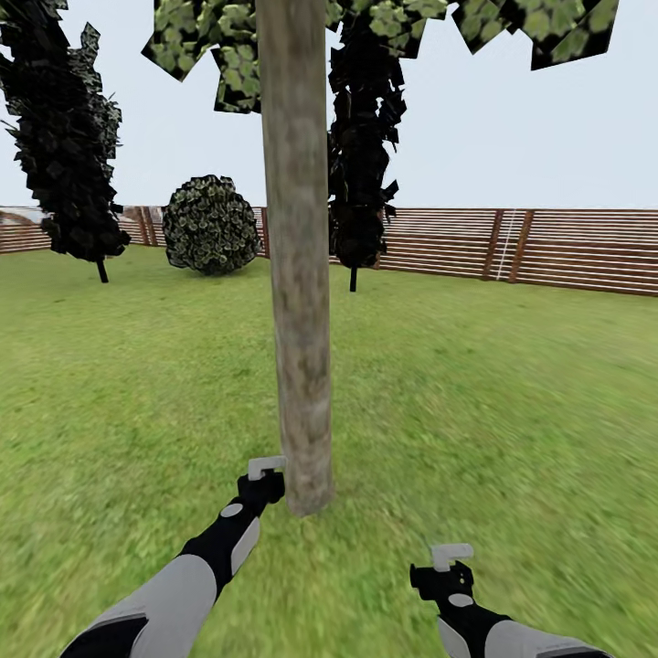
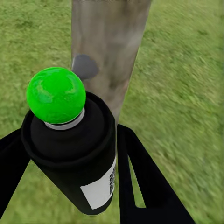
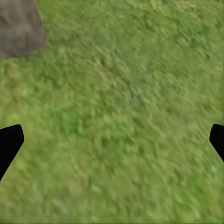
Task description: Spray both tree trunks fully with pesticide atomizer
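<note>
Your left hand (image 1: 265, 475) is up close to the foot of the tree trunk (image 1: 297, 274), just beside it, and I think you hold it there so the spray lands right on the bark. The left wrist view tells you what the head view does not: the two black fingers (image 2: 140, 177) are closed around the pesticide atomizer (image 2: 74, 154), a black bottle with a white label and a round green top, and it sits between them with its top aimed at the grey-brown trunk. There is a faint pale haze on the bark near a dark knot (image 2: 84, 66); that may be pesticide, but it is too weak to be sure. From the head view you get the big picture: the trunk stands straight up to green leaves, with lawn (image 1: 512, 384) all around and a brown fence (image 1: 548, 247) far behind. Your right hand (image 1: 441, 571) hangs low over the grass, well apart from the trunk. In the right wrist view its fingertips sit at the far edges, so it is wide open and holds nothing.
</note>
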